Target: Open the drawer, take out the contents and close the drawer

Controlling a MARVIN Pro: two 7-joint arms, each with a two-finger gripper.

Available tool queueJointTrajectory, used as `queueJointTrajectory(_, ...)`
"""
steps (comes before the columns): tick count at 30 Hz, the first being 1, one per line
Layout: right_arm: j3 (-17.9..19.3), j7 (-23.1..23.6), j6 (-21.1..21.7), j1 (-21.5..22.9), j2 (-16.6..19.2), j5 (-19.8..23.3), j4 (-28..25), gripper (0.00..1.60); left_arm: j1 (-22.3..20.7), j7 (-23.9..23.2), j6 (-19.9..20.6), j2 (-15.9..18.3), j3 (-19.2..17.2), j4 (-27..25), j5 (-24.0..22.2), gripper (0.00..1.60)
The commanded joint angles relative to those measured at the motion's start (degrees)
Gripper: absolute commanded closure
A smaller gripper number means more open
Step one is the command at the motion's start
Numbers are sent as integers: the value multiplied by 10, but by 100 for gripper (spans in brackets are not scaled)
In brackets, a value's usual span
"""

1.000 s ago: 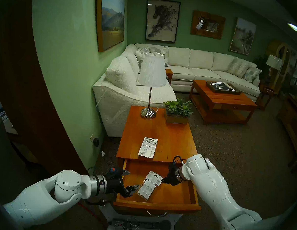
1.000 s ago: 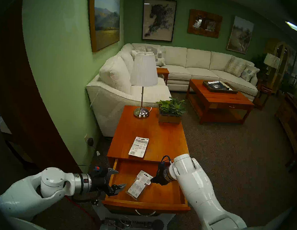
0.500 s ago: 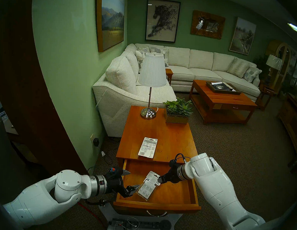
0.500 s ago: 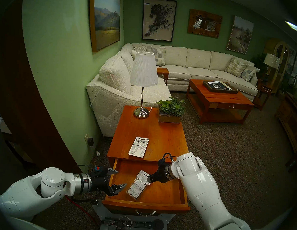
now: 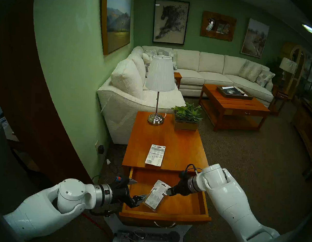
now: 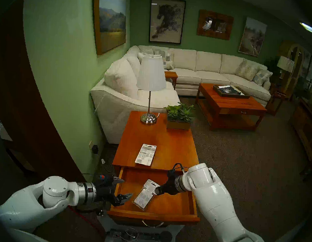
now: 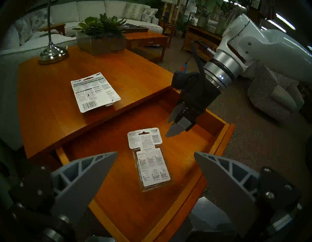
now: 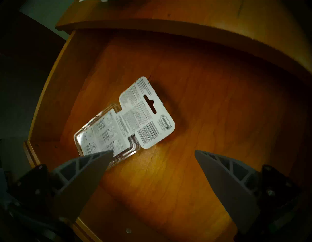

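Orange-brown cherry wood fills your view: the drawer stands pulled out toward you, its curved silver handle showing below the front edge. On the lighter floor inside it lies the clear blister pack, printed white backing facing up, set at a slant near the middle. The white 3M card is already out, lying flat on the tabletop just behind the open drawer.

Your right pincer hangs over the drawer with its jaws spread wide and nothing between them; in its wrist view one fingertip overlaps the clear end of the blister pack, though you cannot tell whether it touches. From the head view the right pincer sits just beside the hang-tab end of the pack.

Your left pincer is also open wide and empty, poised at the drawer's left side, pointing in toward the pack.

At the far end of the tabletop stand a lamp and a succulent planter.
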Motion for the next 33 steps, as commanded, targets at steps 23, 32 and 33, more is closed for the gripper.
queueJointTrajectory(23,-3,-32,-34,57,-55,-6,80,0,-5,-1,-6,0,-7,-14,-1,0)
queueJointTrajectory(32,7,-30,-47,63,-63,2,100,0,-5,-1,-6,0,-7,-14,-1,0)
queueJointTrajectory(33,9,-27,-53,63,-62,4,103,0,-5,-1,-6,0,-7,-15,-1,0)
